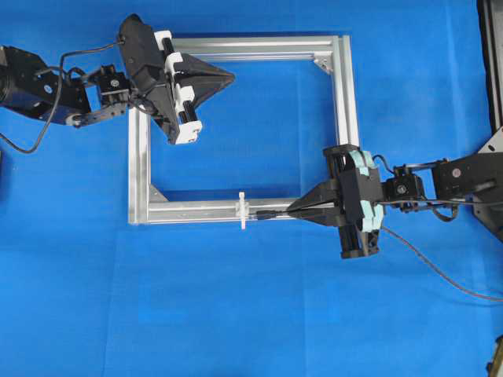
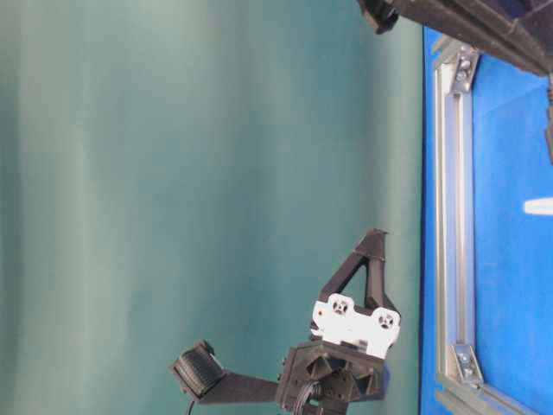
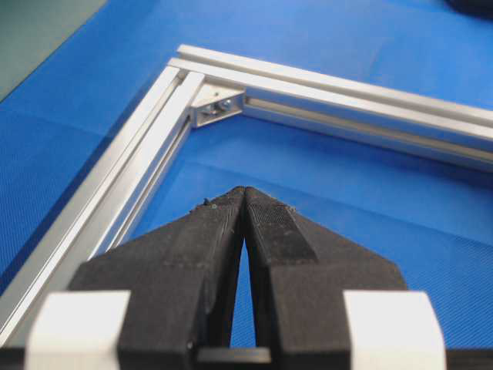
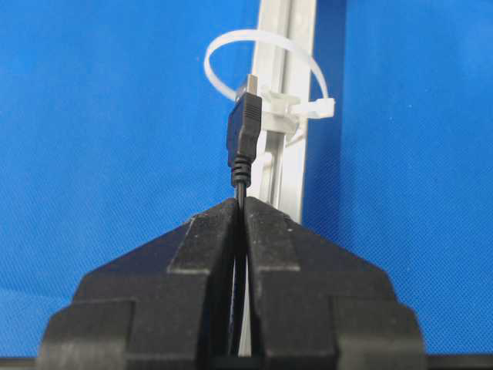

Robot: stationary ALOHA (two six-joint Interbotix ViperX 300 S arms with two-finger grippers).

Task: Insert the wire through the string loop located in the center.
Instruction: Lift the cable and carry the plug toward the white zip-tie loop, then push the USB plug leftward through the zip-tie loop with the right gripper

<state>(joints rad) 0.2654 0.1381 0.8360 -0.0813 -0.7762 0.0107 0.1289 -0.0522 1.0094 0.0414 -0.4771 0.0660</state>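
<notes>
Right pincer (image 4: 240, 202) grips the thin black wire (image 4: 245, 139), its metal-tipped plug just before the white string loop (image 4: 266, 58); left pincer (image 3: 244, 193) closed, empty.

Bright blue fabric-like cover (image 1: 236, 314) over whole work surface — fine weave texture visible in wrist views. Plain teal-green backdrop (image 2: 173, 173) behind table, smooth, faint vertical shading. Light even, diffuse — soft shadows only. Dark equipment edge (image 1: 491, 63) along overhead view's right border.
</notes>
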